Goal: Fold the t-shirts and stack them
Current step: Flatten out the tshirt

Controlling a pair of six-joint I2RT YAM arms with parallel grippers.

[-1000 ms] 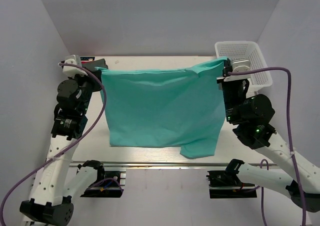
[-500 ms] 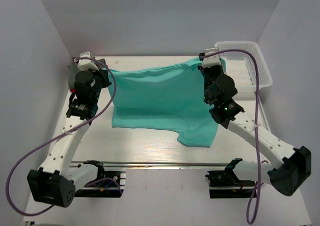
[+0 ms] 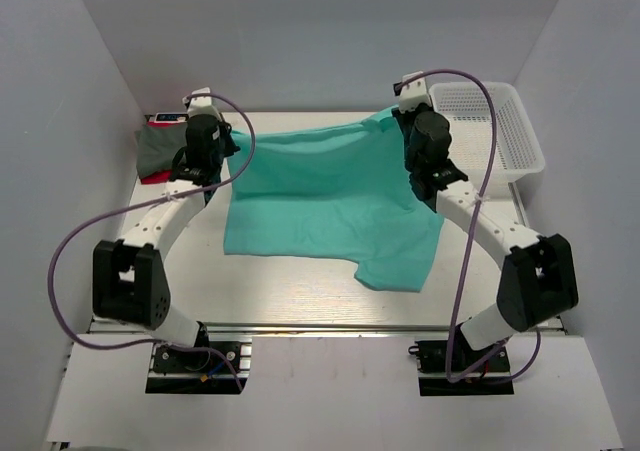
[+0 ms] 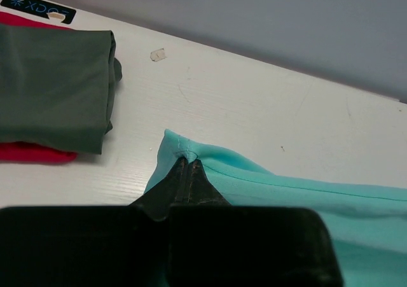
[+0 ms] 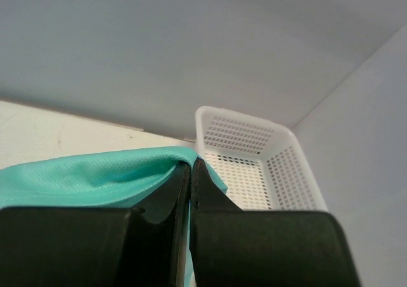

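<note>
- Seen from above, the teal t-shirt (image 3: 330,211) lay spread across the middle of the bench (image 3: 290,291). Its far edge was stretched between the left hand (image 3: 224,143) and the right hand (image 3: 396,123), each clamped on a far corner. One sleeve trailed at the near right. The step appeared to be laying the shirt out flat before the first fold.
- Also from above, a dark grey-green t-shirt (image 3: 155,149) sat folded on a red t-shirt (image 3: 150,178) at the far left. The white mesh basket (image 3: 480,87) stood at the far right with nothing visible inside.
- From the left wrist, the left hand (image 4: 186,163) had its fingers pressed together on a hemmed corner of the teal t-shirt (image 4: 305,198), well above the bench (image 4: 254,115). The dark grey-green t-shirt (image 4: 54,86) and red t-shirt (image 4: 32,152) lay just beside it, under a black label (image 4: 37,7).
- From the right wrist, the right hand (image 5: 191,169) was pinched shut on the teal t-shirt (image 5: 82,179), close to the white mesh basket (image 5: 241,116). As much of the basket's inside as could be seen held nothing.
- The next move likely called for lowering both corners evenly, keeping the cloth taut and away from the basket and the stack, before letting go.
</note>
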